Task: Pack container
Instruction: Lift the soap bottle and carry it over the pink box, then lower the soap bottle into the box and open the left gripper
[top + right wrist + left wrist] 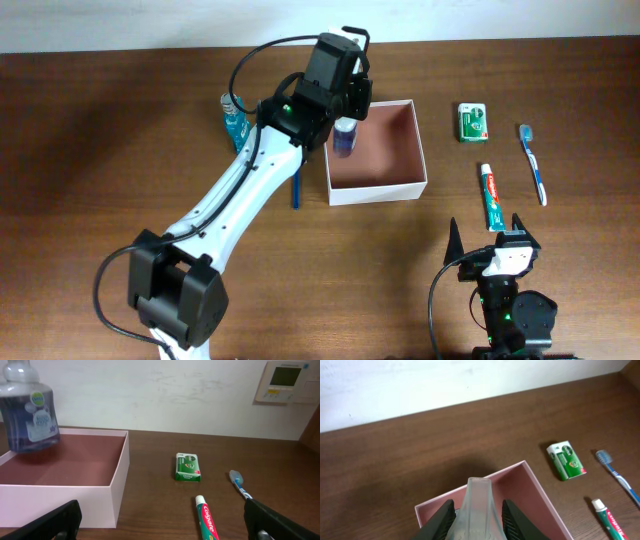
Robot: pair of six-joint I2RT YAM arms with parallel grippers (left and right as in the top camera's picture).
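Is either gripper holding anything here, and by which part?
The left gripper holds the bottle, clamped on both sides near its clear top. The right gripper is open and empty.

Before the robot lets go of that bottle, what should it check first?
1. Grip: left gripper shut on the bottle: ok.
2. The bottle upright: ok.
3. The bottle over the inside of the container, clear of its walls: ok.
4. Base of the bottle resting on the floor inside: cannot tell.
5. The right gripper open, away from the container: ok.
6. Everything packed: not ok; toothpaste, toothbrush and green packet lie outside.
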